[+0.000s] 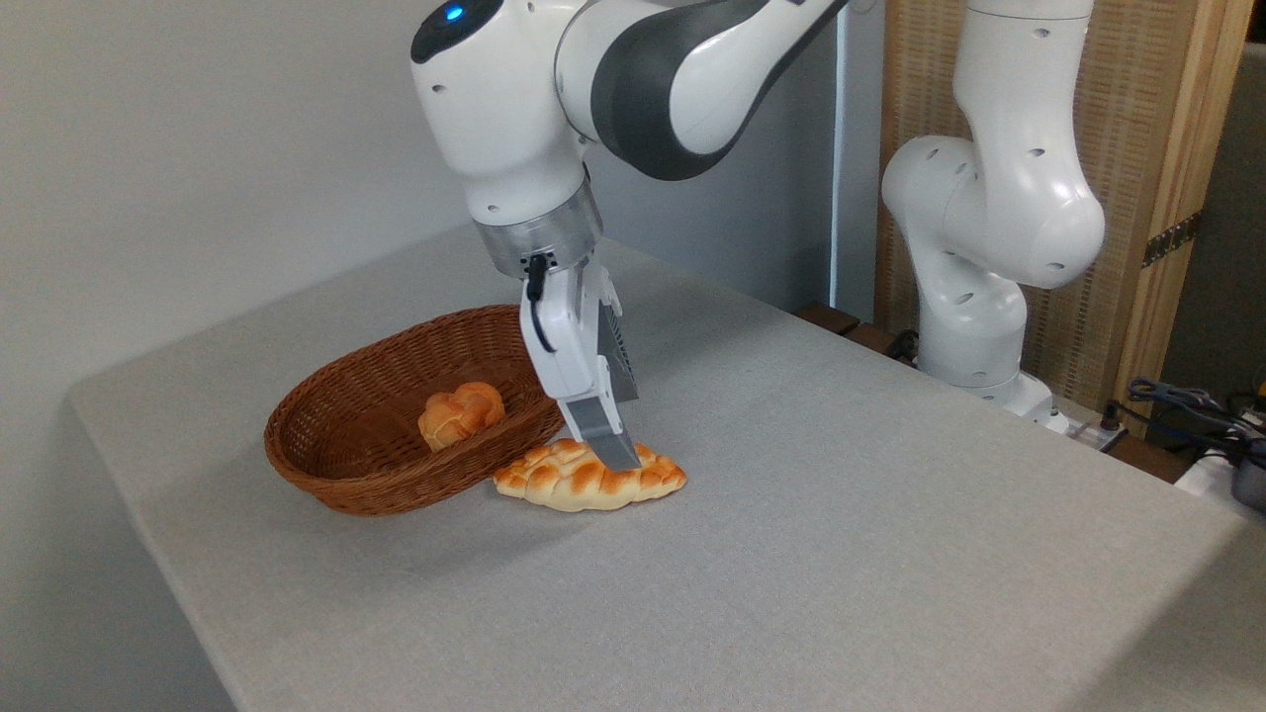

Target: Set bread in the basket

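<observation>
Grey table (841, 514), tool (618, 457) above bread (584, 482), grip unclear, beside basket (336, 445)

White Franka arm with dark grey joint covers: base column stands at right, upper links cross the top of the view, forearm descends at centre. Blue indicator light glows on the upper joint housing. Silver wrist flange, short black cable attached. White two-finger gripper with grey fingers (615, 450): pointing down, tilted slightly right, seen side-on; finger spacing cannot be judged.
</observation>
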